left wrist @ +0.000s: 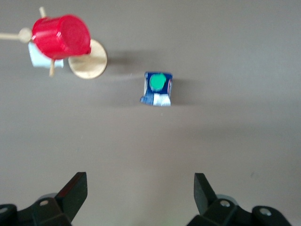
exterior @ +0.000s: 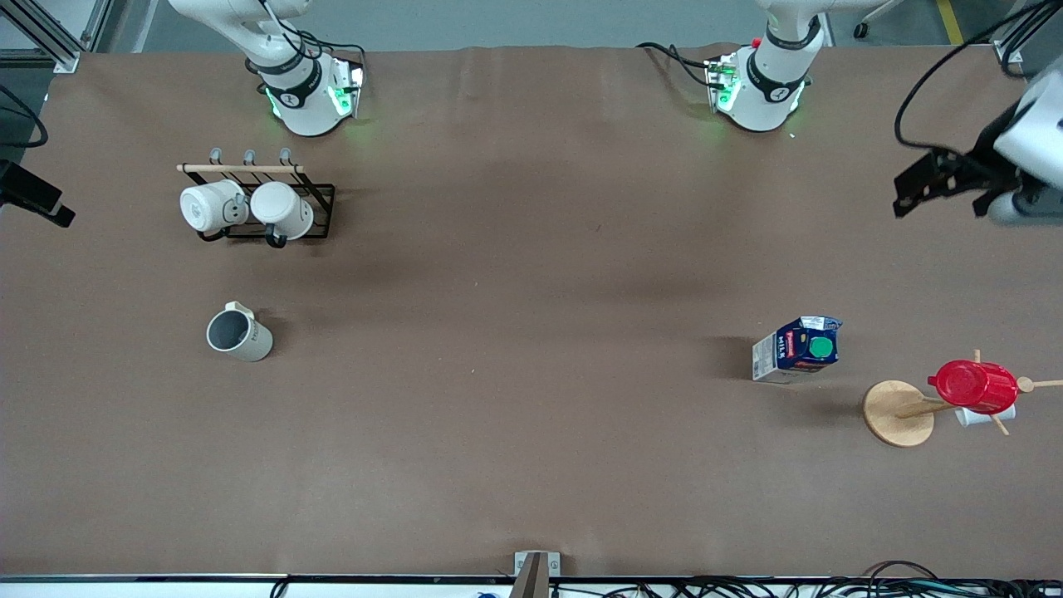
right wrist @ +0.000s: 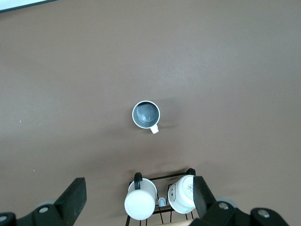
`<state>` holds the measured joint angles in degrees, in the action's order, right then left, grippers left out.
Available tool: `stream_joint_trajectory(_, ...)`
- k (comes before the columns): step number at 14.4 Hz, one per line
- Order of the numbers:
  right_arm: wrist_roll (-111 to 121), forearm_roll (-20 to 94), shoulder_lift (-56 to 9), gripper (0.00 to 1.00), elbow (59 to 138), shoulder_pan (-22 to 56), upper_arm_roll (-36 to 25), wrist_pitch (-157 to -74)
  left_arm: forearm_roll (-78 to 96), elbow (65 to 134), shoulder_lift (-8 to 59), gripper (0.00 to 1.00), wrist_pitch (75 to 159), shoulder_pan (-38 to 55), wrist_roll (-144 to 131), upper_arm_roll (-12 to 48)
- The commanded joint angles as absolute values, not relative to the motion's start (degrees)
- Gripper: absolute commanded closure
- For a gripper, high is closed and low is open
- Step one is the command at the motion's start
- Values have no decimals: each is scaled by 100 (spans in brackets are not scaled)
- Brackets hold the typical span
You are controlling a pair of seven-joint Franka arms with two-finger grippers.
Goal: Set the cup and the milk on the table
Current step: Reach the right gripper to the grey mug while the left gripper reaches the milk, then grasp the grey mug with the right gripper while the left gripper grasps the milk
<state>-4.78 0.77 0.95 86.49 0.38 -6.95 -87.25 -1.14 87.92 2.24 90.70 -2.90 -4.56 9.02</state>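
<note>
Robot lab; clothed table (exterior: 531, 465), cables (exterior: 830, 588)

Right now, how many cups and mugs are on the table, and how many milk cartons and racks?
Cream mug standing alone: 1
White mugs on the black rack: 2
Red and pale cups on the wooden stand: 2
Milk carton: 1
Black rack: 1
Wooden stand: 1
Total: 8

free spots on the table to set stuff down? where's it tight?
Bare table lies between the cup and the milk. It is crowded by the mug rack, and between the milk and the peg stand holding the red cup.
</note>
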Motion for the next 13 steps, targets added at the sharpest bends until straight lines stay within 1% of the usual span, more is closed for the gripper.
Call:
stream_joint_trajectory(1, -379, 176, 264, 0, 8859, 17, -668, -8561, -150, 9383, 553, 0, 10024, -325, -475, 879)
stream_joint_trajectory(2, 14, 184, 264, 0, 9033, 35, -668, -8604, -158, 9656, 632, 0, 10463, -325, -483, 879)
stream_joint_trajectory(4, 464, 202, 185, 0, 9612, 53, -659, -9286, -158, 10062, 939, 0, 11159, -343, -492, 888)
stream_joint_trajectory(8, 1238, 167, -236, 0, 10914, 27, -668, -11167, -123, 10072, 1625, 0, 11855, -308, -510, 914)
stream_joint_trajectory(9, 1361, 158, -437, 0, 11020, 26, -668, -11458, -123, 10072, 1739, 0, 11978, -308, -510, 923)
stream_joint_trajectory(13, 1958, 114, -1447, 0, 11021, -87, -677, -12390, -123, 10090, 2135, 0, 12155, -290, -510, 932)
